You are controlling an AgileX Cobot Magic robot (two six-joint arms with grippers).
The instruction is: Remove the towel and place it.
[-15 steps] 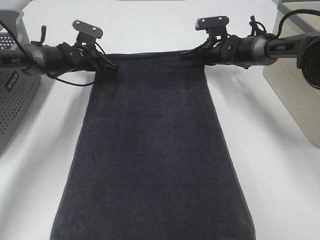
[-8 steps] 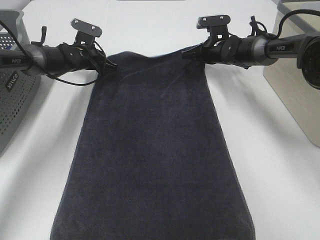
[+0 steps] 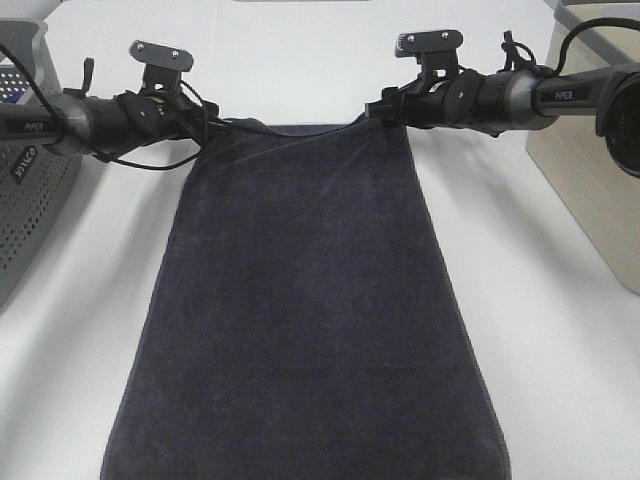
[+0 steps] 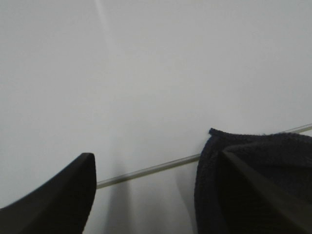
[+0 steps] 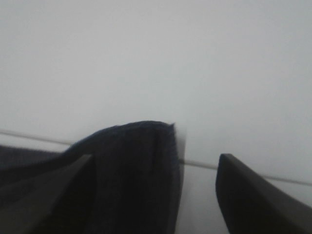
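Note:
The dark navy towel [image 3: 305,300] lies spread flat on the white table [image 3: 300,60], running from the near edge to the far middle. My left gripper [image 3: 218,126] hovers at the towel's far left corner and my right gripper [image 3: 372,108] at its far right corner. The left wrist view shows the left gripper [image 4: 156,195] open, its fingers wide apart, with the towel corner [image 4: 243,161] resting against one finger. Seen from the right wrist, the right gripper [image 5: 151,195] is open too, and the towel corner [image 5: 136,161] stands loose beside one finger [image 5: 48,195].
A grey perforated basket [image 3: 25,190] stands at the left edge of the table. A beige box [image 3: 590,180] stands at the right edge. A thin seam [image 4: 146,170] runs across the table under the grippers.
Both grippers have gone from shut to open and let go of the towel's far corners. The raised far edge has sunk back toward the table. The left gripper has drawn slightly left.

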